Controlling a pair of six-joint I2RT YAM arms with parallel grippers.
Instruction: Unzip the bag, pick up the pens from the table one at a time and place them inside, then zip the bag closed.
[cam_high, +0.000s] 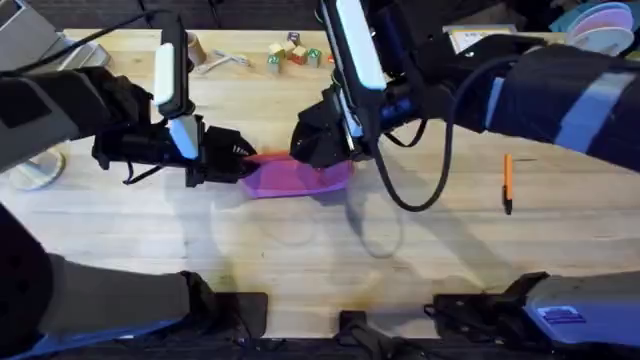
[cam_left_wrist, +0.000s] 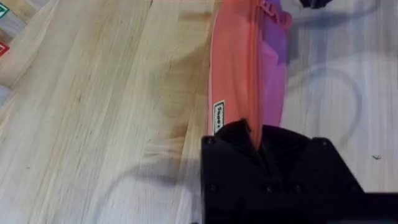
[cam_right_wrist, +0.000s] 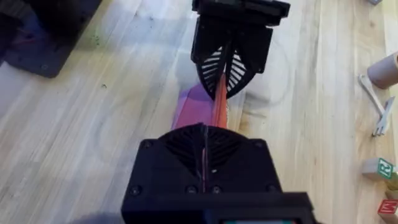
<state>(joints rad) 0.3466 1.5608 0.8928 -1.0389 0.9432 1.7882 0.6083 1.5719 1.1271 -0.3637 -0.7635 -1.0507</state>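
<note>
The bag (cam_high: 300, 175) is held up on its side near the middle of the table (cam_high: 300, 260), zipper edge uppermost, gripped at one end only. The left pincer (cam_left_wrist: 255, 140) is closed on one end of the zipper edge; the right pincer (cam_right_wrist: 205, 140) is closed on nothing above the middle of the bag, and the zipper pull shows free at the far end. The step in hand is judged to be unzipping: the left pincer should anchor its end firmly while the right draws along the zipper line, keeping the fabric taut and low so the teeth part without bunching. One pen (cam_high: 507, 182) waits well apart, toward the table's right edge.
</note>
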